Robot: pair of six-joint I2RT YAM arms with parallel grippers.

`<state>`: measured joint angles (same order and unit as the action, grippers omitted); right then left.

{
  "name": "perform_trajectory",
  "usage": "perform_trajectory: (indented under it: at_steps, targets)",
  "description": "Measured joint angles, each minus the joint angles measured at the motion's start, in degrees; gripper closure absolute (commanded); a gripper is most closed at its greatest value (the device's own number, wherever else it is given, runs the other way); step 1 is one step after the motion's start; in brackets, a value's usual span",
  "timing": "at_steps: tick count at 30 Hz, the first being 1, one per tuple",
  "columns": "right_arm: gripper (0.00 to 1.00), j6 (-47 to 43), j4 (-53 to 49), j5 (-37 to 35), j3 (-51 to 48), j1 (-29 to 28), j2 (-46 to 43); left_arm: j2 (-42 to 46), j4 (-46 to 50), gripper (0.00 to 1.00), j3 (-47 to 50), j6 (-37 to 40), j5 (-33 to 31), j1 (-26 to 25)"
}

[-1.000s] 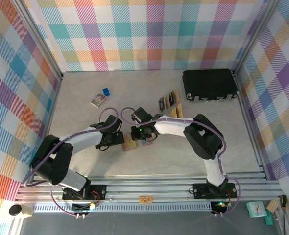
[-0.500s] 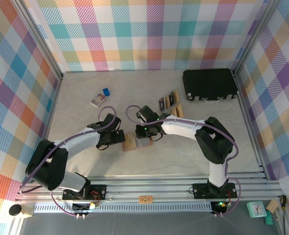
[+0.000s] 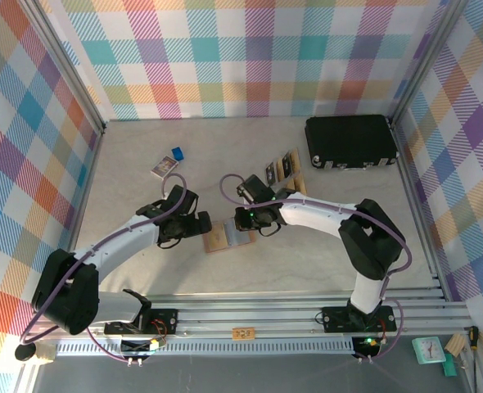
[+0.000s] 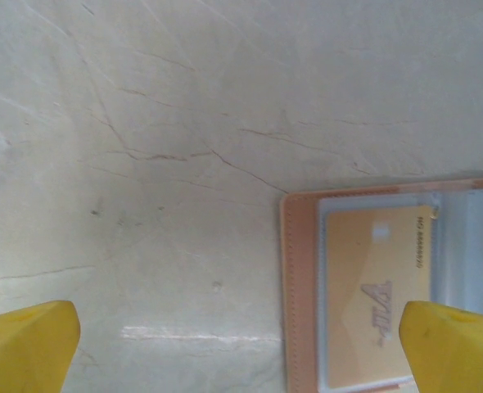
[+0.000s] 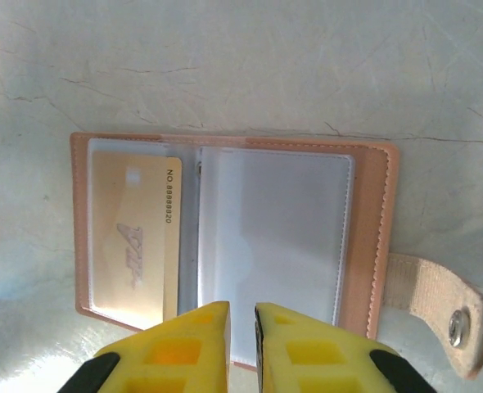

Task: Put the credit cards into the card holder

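Observation:
The tan card holder [image 5: 372,237] lies open on the table, clasp tab [image 5: 438,304] to the right. A gold credit card [image 5: 133,246] sits in its left clear sleeve; the right sleeve [image 5: 282,246] is empty. My right gripper [image 5: 241,319] hovers over the holder's far right corner, jaws almost together with nothing between them. My left gripper [image 4: 240,348] is wide open over bare table just left of the holder [image 4: 299,303], touching nothing. From above, the holder [image 3: 225,239] lies between the left gripper [image 3: 202,227] and the right gripper [image 3: 247,221]. Several more credit cards [image 3: 281,169] lie behind.
A large black case [image 3: 352,141] stands at the back right. A small printed box [image 3: 164,167] and a tiny blue object [image 3: 177,152] lie at the back left. Patterned walls close in the table on three sides.
My right gripper has drawn back to the right off the holder and its jaws have parted slightly. The left gripper has risen a little, and more of the holder shows.

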<state>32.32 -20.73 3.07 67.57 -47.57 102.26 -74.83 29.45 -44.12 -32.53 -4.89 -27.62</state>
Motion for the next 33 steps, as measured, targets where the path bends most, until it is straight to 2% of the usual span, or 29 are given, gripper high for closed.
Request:
perform_trajectory:
  at_steps: [8,18,25,33]
  targets:
    - [0.71,-0.79,-4.98,0.37,1.38,0.68,-0.15,-2.38,-0.98,0.0,0.07,-0.94,1.18,-2.43]
    - [0.57,-1.97,-6.4,1.42,2.29,4.96,-1.29,-2.03,1.16,0.0,0.11,-1.14,-2.78,-2.69]
    - [0.52,-1.88,-6.32,3.61,2.29,5.66,-1.36,-2.03,1.97,0.0,0.79,-1.16,-3.78,-2.86]
    - [0.5,-1.7,-5.44,5.53,2.29,5.66,-1.38,-4.31,1.9,0.0,1.16,-2.1,-4.7,-3.78]
